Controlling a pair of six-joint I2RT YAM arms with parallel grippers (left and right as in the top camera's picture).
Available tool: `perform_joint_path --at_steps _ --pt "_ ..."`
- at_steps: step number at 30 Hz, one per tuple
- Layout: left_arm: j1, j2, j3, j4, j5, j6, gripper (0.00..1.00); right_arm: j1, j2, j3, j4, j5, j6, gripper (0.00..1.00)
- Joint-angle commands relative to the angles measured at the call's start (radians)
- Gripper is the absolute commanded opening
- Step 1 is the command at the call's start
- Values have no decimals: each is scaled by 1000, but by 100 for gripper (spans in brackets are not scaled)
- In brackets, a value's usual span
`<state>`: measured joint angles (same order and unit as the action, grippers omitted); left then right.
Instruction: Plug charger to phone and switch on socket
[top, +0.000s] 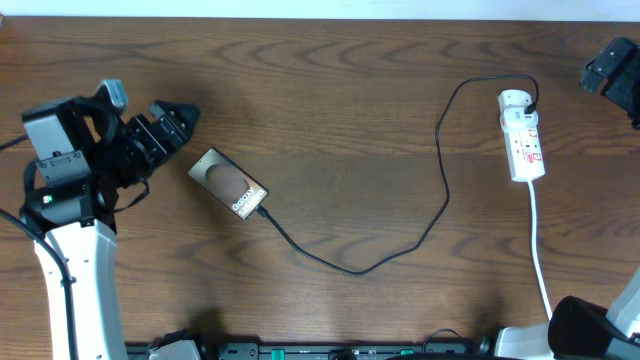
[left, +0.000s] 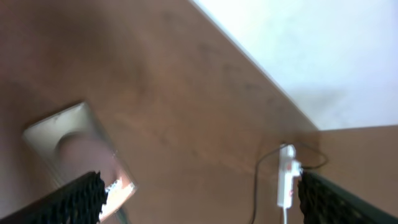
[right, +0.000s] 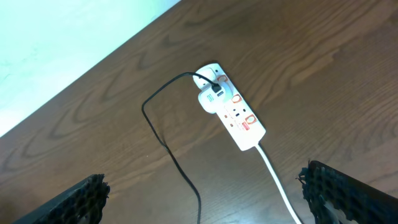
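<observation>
The left gripper (top: 170, 128) is held wide apart, nothing between its fingers. The phone (top: 228, 184) is seen lying flat well below its fingertips, untouched. From the phone's far end the charger (top: 350, 268) is run away from that gripper, across the table (top: 330, 80) to the socket (right: 231, 114), where it is plugged in at the rounded end. The right gripper (right: 211, 198) is spread wide too, empty, the socket lying ahead of it, well apart.
</observation>
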<state>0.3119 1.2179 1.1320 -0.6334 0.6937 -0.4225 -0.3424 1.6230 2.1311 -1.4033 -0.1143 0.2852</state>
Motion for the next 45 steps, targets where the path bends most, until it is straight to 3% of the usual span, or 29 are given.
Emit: perform_joint_path --at_steps 1,9,13,21,34,39,45 --pt "-23 -65 10 -37 -138 3 94 17 0 7 -4 11 14 99" --pt "-226 -320 -93 -34 -537 3 94 17 0 7 -4 11 14 99" --pt "-298 -470 -151 -16 -660 3 94 17 0 7 -4 11 14 99" --pt "-302 -756 -418 260 -687 7 94 17 0 7 -4 11 14 99" --pt "-299 -1091 -988 945 -744 8 94 17 0 7 -4 11 14 99" --pt "-299 -1174 -1069 973 -785 10 94 17 0 7 -4 11 14 99" --pt "-293 -1217 -1080 848 -785 10 94 17 0 7 -4 11 14 99"
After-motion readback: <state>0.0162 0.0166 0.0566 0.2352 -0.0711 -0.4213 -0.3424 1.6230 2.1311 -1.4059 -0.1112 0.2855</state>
